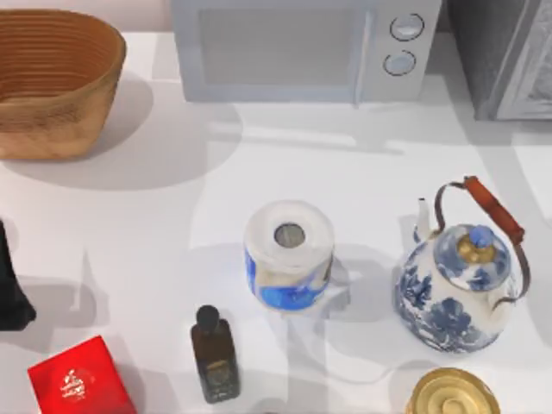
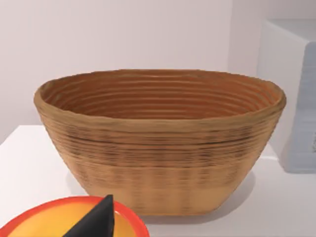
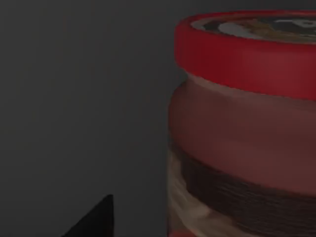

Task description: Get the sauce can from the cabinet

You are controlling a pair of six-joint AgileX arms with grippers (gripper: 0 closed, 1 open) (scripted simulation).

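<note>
Inside the dim grey cabinet (image 3: 74,89), at the overhead frame's upper right, your right tool (image 3: 94,222) hangs close beside the red-lidded sauce can (image 3: 247,128). How far it is open cannot be told. An off-centre squeeze could topple the can or shove it deeper. Your left arm (image 1: 10,289) is parked at the desk's (image 1: 172,216) left edge.

1. A rendered kitchen countertop: a white table (image 1: 129,224) against a pale wall.
2. At 12 o'clock stands a pale microwave (image 1: 302,47) with two round knobs.
3. At 10 o'clock sits a woven basket (image 1: 56,82).
4. At 4 o'clock stands a blue-and-white teapot (image 1: 457,289).
5. At 6 o'clock stands a dark bottle (image 1: 214,355).
</note>
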